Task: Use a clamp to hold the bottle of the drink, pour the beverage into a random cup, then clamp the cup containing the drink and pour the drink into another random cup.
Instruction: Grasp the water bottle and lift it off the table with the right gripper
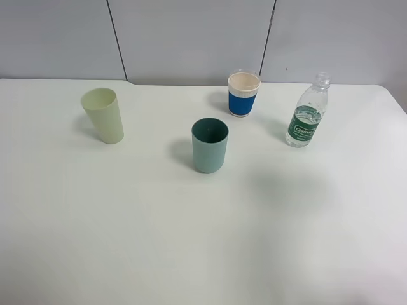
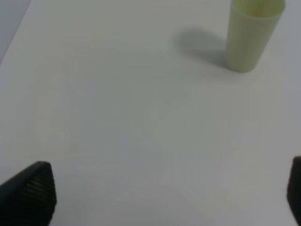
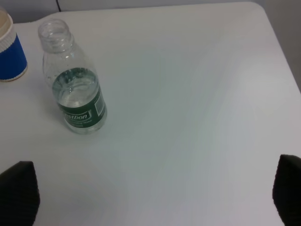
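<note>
Well above the white surface (image 1: 191,241), the right claw (image 3: 153,195) is hovering with its two black fingers spread wide, gripping nothing. The small clear plastic bottle with the green label (image 3: 73,77) is standing upright ahead of it, near but untouched, part-filled with clear water (image 3: 77,96) and seemingly uncapped. The white paper cup with the blue band (image 3: 9,52) is sitting close beside the bottle. The left claw (image 2: 162,195) is likewise gaping empty, facing the pale yellow-green plastic tumbler (image 2: 251,35). The teal plastic tumbler (image 1: 210,145) is standing mid-surface, well apart from both. Nothing is being poured yet. Squeezing the thin bottle wall too hard is likely risking a spurt from the open neck, and an off-centre approach is risking a tip-over or a knock against the paper cup.
</note>
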You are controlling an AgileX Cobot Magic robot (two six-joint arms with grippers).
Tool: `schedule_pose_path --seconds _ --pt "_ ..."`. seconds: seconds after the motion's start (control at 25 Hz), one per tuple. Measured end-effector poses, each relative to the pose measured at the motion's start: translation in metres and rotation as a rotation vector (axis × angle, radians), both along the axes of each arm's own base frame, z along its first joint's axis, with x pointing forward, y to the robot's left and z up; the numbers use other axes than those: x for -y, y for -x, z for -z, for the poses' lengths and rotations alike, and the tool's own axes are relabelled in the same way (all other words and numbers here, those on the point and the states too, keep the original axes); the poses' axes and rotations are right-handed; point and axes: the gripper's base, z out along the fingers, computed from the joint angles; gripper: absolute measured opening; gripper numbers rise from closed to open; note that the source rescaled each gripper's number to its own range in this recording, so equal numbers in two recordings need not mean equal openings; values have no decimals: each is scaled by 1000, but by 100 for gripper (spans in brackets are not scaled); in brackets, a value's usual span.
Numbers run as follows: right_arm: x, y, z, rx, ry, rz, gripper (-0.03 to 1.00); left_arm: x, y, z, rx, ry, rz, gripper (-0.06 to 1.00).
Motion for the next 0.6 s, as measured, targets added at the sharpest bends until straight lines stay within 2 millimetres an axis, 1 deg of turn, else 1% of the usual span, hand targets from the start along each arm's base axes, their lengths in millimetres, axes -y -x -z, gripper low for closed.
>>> schedule_pose_path --seconds 0.2,0.28,0.4,0.6 --pt "1 -41 22 -85 -18 1 100 0 0 0 0 0 0 100" --pt "1 -58 36 -132 -41 11 100 0 0 0 0 0 0 100" --pt "1 -78 55 -182 -66 27 100 0 0 0 0 0 0 100" --pt "2 -102 84 -245 -71 29 100 0 0 0 0 0 0 100"
